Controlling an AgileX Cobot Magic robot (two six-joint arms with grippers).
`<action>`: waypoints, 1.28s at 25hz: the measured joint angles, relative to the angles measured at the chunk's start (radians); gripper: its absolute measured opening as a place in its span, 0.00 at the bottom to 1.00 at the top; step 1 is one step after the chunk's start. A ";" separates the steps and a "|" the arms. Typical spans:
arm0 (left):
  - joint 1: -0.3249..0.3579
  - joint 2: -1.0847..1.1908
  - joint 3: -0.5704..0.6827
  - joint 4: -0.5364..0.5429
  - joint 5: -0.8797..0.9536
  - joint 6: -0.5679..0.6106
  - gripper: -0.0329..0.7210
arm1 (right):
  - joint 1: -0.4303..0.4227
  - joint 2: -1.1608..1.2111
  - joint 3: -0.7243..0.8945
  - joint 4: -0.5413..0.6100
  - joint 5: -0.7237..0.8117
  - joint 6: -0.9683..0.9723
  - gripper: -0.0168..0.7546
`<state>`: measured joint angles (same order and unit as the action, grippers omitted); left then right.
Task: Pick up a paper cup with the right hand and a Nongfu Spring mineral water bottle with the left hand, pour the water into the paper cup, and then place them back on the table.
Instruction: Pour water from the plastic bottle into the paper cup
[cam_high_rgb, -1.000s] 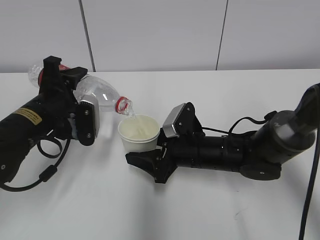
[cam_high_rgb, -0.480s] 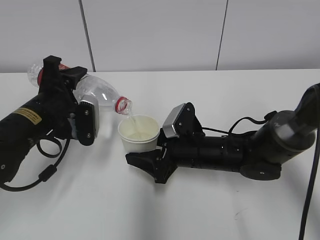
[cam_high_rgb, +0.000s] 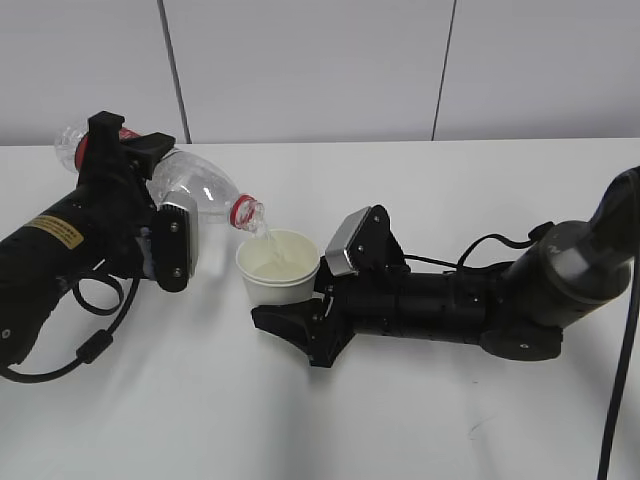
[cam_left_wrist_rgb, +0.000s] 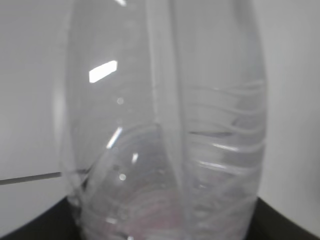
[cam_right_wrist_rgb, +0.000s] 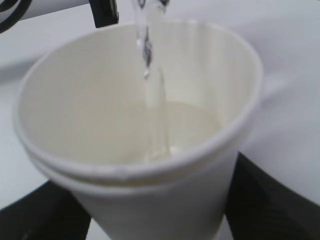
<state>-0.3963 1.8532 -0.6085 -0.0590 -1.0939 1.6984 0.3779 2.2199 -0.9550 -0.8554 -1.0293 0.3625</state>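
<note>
My left gripper (cam_high_rgb: 135, 205) is shut on the Nongfu Spring mineral water bottle (cam_high_rgb: 205, 190), which lies tilted with its red-ringed mouth down over the paper cup (cam_high_rgb: 277, 268). A thin stream of water (cam_high_rgb: 265, 233) runs from the mouth into the cup. In the left wrist view the clear bottle (cam_left_wrist_rgb: 165, 125) fills the frame. My right gripper (cam_high_rgb: 300, 320) is shut on the paper cup and holds it upright just above the table (cam_high_rgb: 400, 420). In the right wrist view the cup (cam_right_wrist_rgb: 145, 165) sits between the black fingers, and water (cam_right_wrist_rgb: 150, 100) falls into it and pools at the bottom.
The white table stretches around both arms. A small dark scuff mark (cam_high_rgb: 478, 427) lies at the front right. A grey panelled wall (cam_high_rgb: 300, 70) stands behind the table. Black cables (cam_high_rgb: 100, 330) loop under the left arm.
The bottle and cup hold almost the same pose. The water stream keeps running into the cup, slightly stronger than half a second ago.
</note>
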 joint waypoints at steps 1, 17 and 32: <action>0.000 0.000 0.000 0.000 -0.001 0.000 0.56 | 0.000 0.000 0.000 0.000 0.000 0.000 0.72; 0.000 0.000 0.000 -0.006 -0.008 0.001 0.56 | 0.000 0.000 0.000 0.000 0.002 0.000 0.72; 0.000 0.000 0.000 -0.032 -0.015 -0.100 0.56 | 0.000 0.000 0.000 0.028 0.002 -0.002 0.72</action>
<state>-0.3963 1.8532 -0.6085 -0.0907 -1.1085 1.5982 0.3779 2.2199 -0.9550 -0.8269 -1.0275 0.3608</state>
